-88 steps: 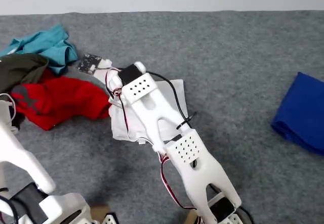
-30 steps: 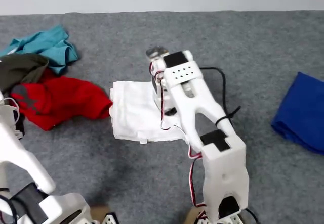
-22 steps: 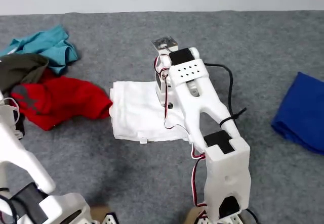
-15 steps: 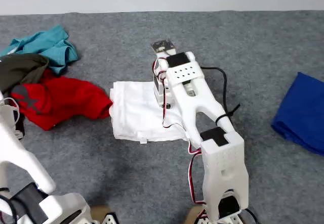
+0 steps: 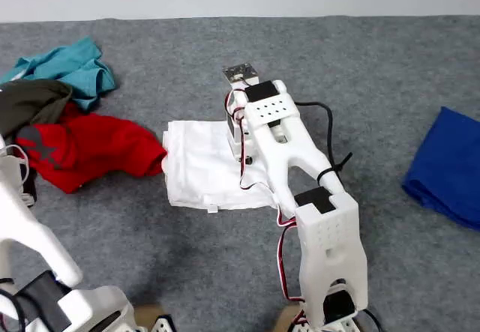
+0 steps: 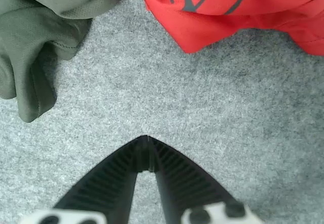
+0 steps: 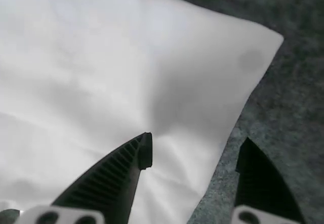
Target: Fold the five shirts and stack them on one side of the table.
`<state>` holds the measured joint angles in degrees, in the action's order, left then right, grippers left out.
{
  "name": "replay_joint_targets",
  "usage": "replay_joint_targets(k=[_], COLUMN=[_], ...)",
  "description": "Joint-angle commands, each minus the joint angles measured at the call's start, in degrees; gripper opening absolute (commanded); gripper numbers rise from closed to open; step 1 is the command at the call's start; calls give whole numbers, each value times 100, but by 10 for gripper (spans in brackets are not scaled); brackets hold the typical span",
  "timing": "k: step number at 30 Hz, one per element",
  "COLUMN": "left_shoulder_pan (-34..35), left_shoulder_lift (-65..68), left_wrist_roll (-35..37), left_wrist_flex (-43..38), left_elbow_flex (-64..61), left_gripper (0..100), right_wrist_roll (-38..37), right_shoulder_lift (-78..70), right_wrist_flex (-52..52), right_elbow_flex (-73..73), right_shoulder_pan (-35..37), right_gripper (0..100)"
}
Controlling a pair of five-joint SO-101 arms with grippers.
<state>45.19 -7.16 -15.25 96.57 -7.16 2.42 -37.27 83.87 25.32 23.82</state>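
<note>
A white shirt lies flat and roughly folded in the middle of the grey table. My right arm stands over its right edge. In the right wrist view my right gripper is open and straddles that edge, one finger over the white shirt and the other over bare carpet. To the left lie a crumpled red shirt, an olive shirt and a teal shirt. A folded blue shirt sits at the right edge. My left gripper is shut over carpet near the red shirt and the olive shirt.
The left arm rises along the table's left front corner. Bare grey carpet lies between the white shirt and the blue one. A pale wall runs along the table's far edge.
My right arm has swung from the white shirt's far left corner to its right edge and has settled slightly lower there. The left arm has not moved.
</note>
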Motion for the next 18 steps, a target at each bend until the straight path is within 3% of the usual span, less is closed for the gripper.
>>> replay_joint_targets(k=[1,10,18], left_shoulder_pan=[-44,-44,-44], left_shoulder_lift=[-273,-273,-273], left_wrist_roll=[-53,-53,-44], left_wrist_flex=[53,53,62], left_elbow_flex=[13,13,22], left_gripper=[4,4,4], right_wrist_roll=[62,545,193], right_shoulder_lift=[-119,-567,-514], right_wrist_flex=[-189,84,435], right_elbow_flex=[229,237,237], right_shoulder_pan=[-31,136,31], right_gripper=[281,263,3])
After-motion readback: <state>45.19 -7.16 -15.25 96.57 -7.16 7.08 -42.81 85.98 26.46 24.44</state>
